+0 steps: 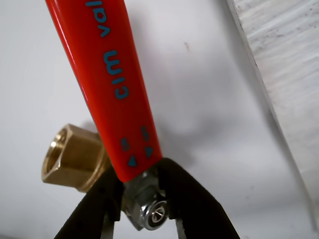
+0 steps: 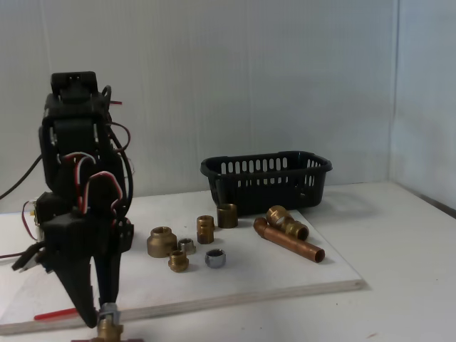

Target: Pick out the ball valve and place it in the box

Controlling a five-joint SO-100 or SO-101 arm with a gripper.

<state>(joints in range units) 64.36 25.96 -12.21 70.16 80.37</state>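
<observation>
The black two-finger gripper [image 1: 149, 211] is clamped on the stem nut of the red-handled brass ball valve [image 1: 107, 84], apparently just clear of the table's near edge. Grasp done; next: carry to the black slotted basket [image 2: 267, 178] and release.

In the fixed view the black two-finger tool [image 2: 105, 313] stood at the white worktop's [image 2: 399, 285] near edge; small brass fittings [image 2: 178, 246] lay to its right, the black slotted oval plastic basket [image 2: 267, 178] farther right and behind.
</observation>
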